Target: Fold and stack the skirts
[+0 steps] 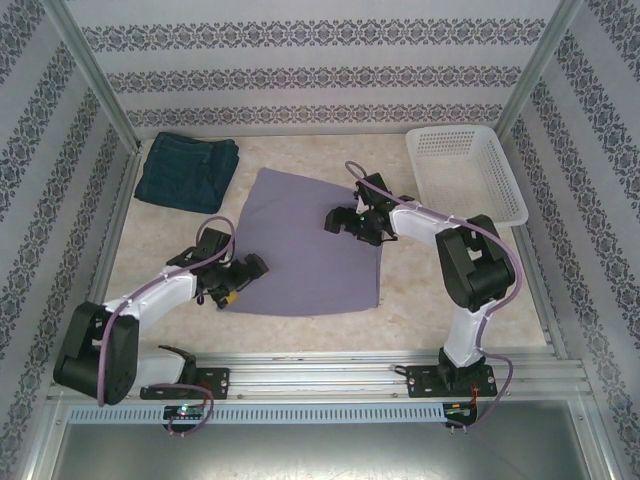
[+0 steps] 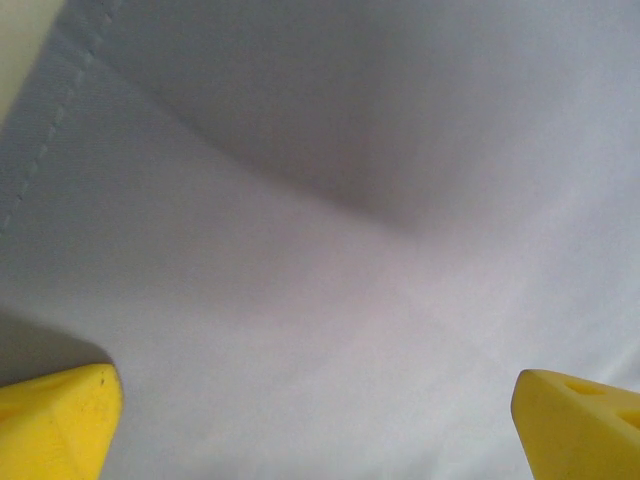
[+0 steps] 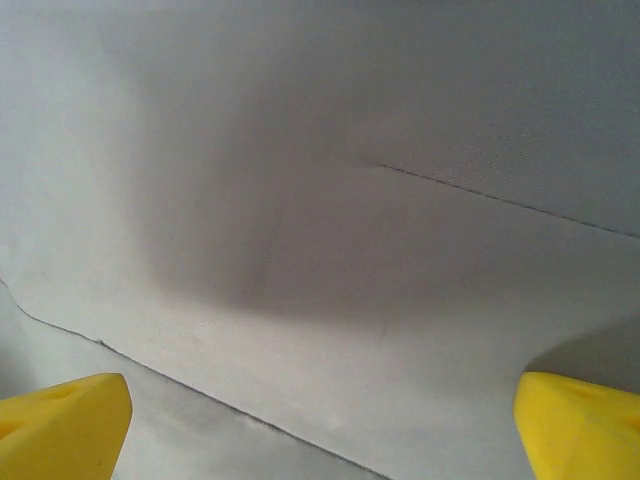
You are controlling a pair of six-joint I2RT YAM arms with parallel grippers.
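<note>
From the overhead view I see the flat lavender-grey cloth skirt [image 1: 305, 245] spread out in the centre of the frame on the pale table [image 1: 440, 300]. My left pincer [image 1: 243, 282] sits over the skirt's lower left edge, jaws spread wide. In the left wrist view the yellow left fingertips [image 2: 60, 425] stand in the two bottom corners with smooth cloth between them, and a stitched hem runs down the upper left of that frame.

My right pincer [image 1: 340, 222] hangs over the skirt's upper right part, also spread wide. In the right wrist view the yellow right fingertips [image 3: 65, 425] flank grey cloth, with a fabric edge crossing the lower left. Neither pincer pinches anything, and I cannot tell whether the tips touch the cloth.

A folded dark blue denim skirt [image 1: 187, 170] lies in the upper left, well apart from both pincers. A white plastic lattice basket [image 1: 465, 175] stands in the upper right.
</note>
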